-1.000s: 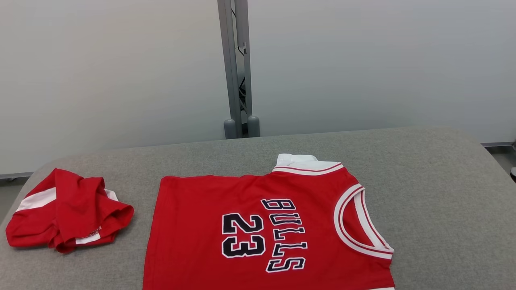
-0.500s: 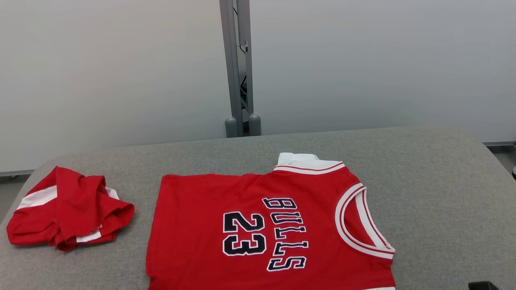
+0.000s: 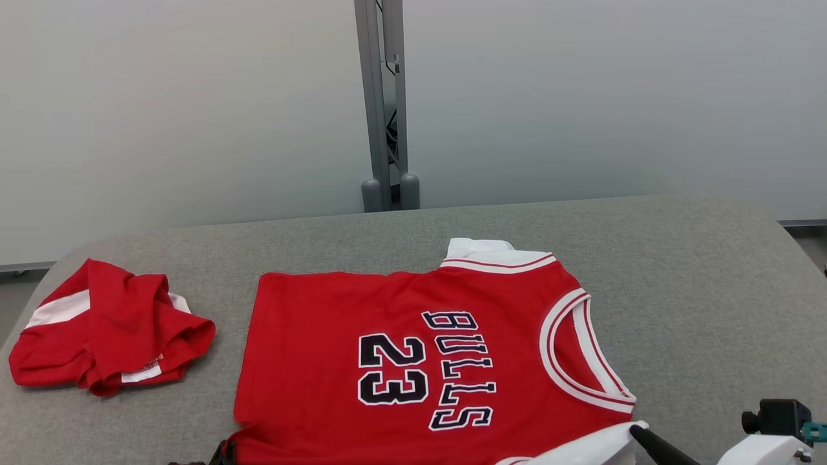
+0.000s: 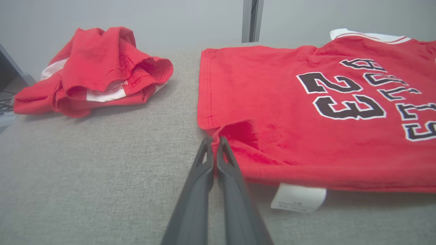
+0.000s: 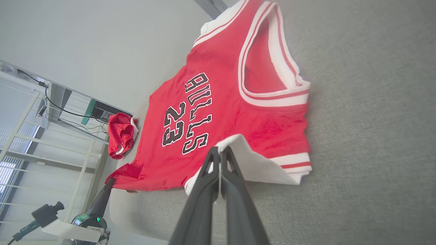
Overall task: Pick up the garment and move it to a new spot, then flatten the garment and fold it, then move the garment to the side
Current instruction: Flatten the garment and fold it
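Note:
The garment is a red sleeveless jersey with "BULLS 23" on it, lying mostly flat on the grey table. In the left wrist view my left gripper is shut on the near hem corner of the garment, which is slightly lifted there. My right gripper is shut on a white flap at the shoulder end of the garment, turned up off the table. The head view has the right gripper at the lower right, with the white flap on its tip.
A second red and white piece of clothing lies crumpled at the table's left end. A grey metal post stands behind the table against a pale wall. A white care label sticks out under the jersey's near edge.
The head camera has tipped slightly down. The right gripper has come into view at the lower right with a white flap of the jersey raised on it.

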Available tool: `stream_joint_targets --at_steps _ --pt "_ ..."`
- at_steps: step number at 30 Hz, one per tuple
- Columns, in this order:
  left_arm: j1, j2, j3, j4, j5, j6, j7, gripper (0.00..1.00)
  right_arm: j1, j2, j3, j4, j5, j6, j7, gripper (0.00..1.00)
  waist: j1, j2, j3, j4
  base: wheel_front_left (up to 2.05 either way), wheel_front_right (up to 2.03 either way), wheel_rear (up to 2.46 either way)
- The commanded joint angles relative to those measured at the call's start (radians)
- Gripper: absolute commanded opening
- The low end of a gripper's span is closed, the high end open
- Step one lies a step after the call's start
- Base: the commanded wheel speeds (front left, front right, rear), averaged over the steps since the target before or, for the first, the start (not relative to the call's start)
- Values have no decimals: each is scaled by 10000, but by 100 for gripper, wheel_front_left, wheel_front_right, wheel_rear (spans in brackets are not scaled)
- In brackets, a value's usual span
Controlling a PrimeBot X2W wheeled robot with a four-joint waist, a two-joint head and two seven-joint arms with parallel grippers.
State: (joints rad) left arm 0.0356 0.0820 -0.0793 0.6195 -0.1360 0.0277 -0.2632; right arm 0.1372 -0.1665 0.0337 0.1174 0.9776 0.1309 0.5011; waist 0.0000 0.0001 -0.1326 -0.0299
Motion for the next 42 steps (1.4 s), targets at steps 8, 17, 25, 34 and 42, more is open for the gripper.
stream_joint_targets --at_steps 8,17,25,34,42 --pt "155 -145 327 -837 -331 264 -6 0 -517 -305 157 -175 73 -4 -682 0 0 -1 12 150 0 0 0" --pt "512 -272 447 -1569 -777 547 -6 0 -795 -523 376 -189 163 -4 -1480 0 0 -1 -10 329 0 0 0" --pt "473 -281 -107 -1058 -1483 706 -6 0 -982 -636 642 -126 223 -4 -1979 0 0 -1 13 285 0 0 0" --pt "-344 -290 -282 -414 -2282 1032 -4 0 -1585 -660 977 237 177 -4 -2403 0 0 -1 384 118 0 0 0" --pt "-1436 -284 -681 538 -2792 1231 5 0 -2664 -799 1605 1138 49 -4 -2582 0 0 -1 854 -48 0 0 0"
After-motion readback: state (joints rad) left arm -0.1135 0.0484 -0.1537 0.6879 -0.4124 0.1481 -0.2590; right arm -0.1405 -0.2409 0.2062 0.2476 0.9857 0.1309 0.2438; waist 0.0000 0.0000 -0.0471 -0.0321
